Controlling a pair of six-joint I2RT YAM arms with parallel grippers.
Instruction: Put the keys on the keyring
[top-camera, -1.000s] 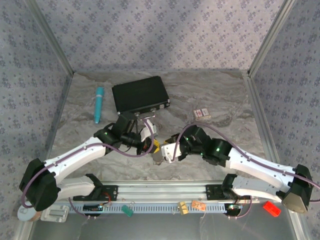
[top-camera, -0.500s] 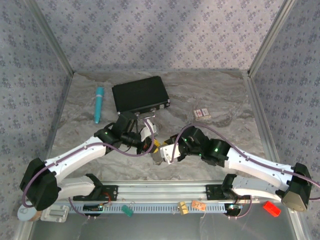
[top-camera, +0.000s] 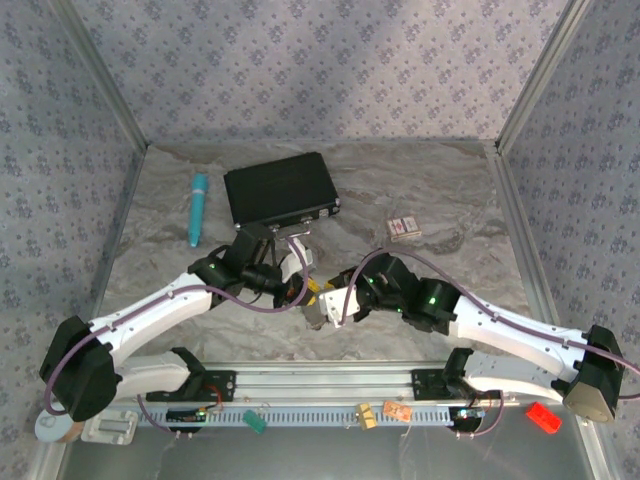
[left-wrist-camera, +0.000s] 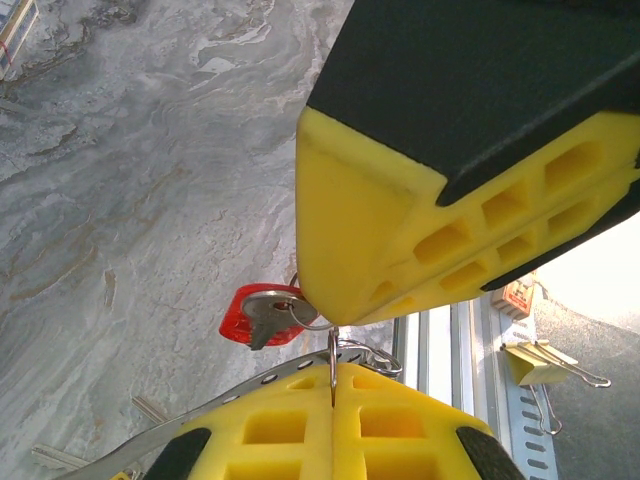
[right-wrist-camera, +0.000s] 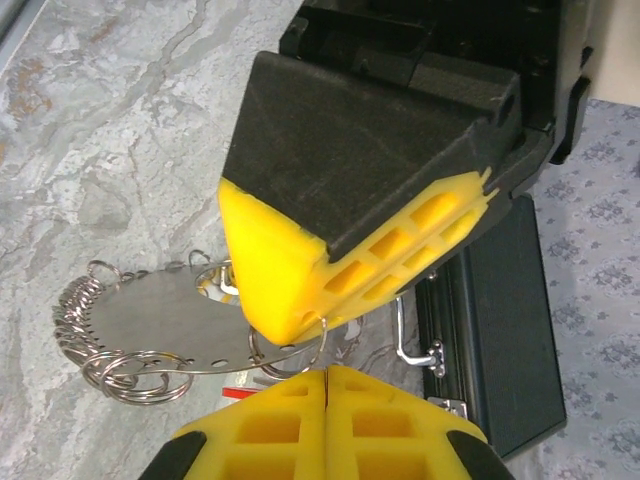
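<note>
My two grippers are nearly tip to tip at the table's near middle, the left gripper (top-camera: 300, 289) beside the right gripper (top-camera: 326, 308). The keyring (right-wrist-camera: 160, 322) shows as a flat grey round disc with holes along its rim and several wire rings hung on it. My right gripper (right-wrist-camera: 326, 372) is shut on a thin ring looped through the disc. My left gripper (left-wrist-camera: 332, 368) is shut on a thin wire ring, seen edge-on. A silver key (left-wrist-camera: 262, 316) with a red tag (left-wrist-camera: 236, 322) hangs on a small ring just under the left gripper's tip.
A black case (top-camera: 280, 190) lies behind the grippers, its latches (right-wrist-camera: 415, 350) close to the right gripper. A teal tube (top-camera: 198, 208) lies at the back left and a small patterned box (top-camera: 404, 229) at the right. Clips hang on the front rail (top-camera: 330, 410).
The right gripper has crept slightly leftward toward the left gripper. Both stay shut and close together.
</note>
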